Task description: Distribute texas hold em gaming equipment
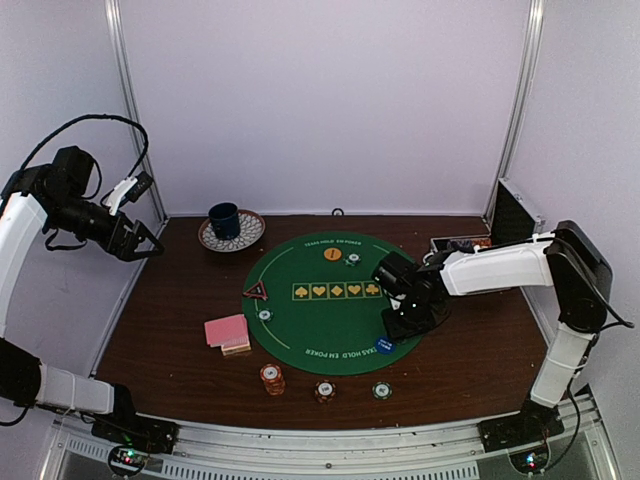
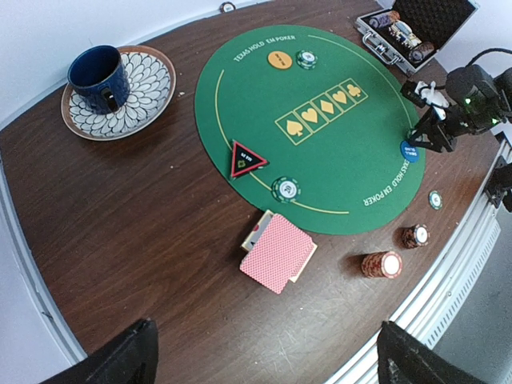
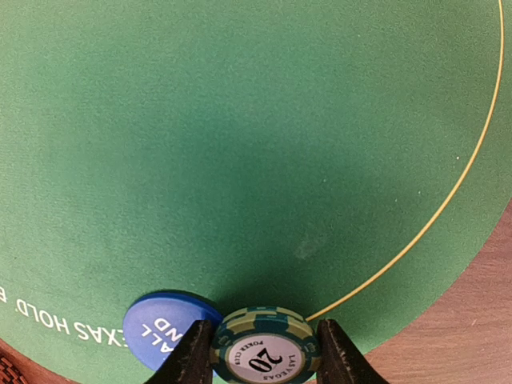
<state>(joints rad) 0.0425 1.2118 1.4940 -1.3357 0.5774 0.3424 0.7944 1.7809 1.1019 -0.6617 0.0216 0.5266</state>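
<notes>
My right gripper (image 3: 264, 358) is shut on a green-and-white poker chip (image 3: 264, 346), held just above the green mat (image 3: 240, 144) near its yellow line. Beside the chip lies a blue button (image 3: 164, 328). Seen from above, that gripper (image 1: 405, 318) hangs over the mat's right front. My left gripper (image 1: 140, 240) is raised high at the far left and open with nothing in it. Pink-backed cards (image 1: 227, 331) lie left of the mat. On the mat are an orange button (image 1: 332, 254), a green chip (image 1: 352, 260), a black-red triangular marker (image 1: 256, 292) and a chip (image 1: 264, 315).
An orange chip stack (image 1: 272, 378), a short black-and-orange chip (image 1: 324, 390) stack and a green chip (image 1: 381, 390) sit along the table's front. A dark blue cup (image 1: 224, 220) on a patterned saucer (image 1: 246, 236) stands at the back left. An open metal case (image 1: 505, 222) stands at the back right.
</notes>
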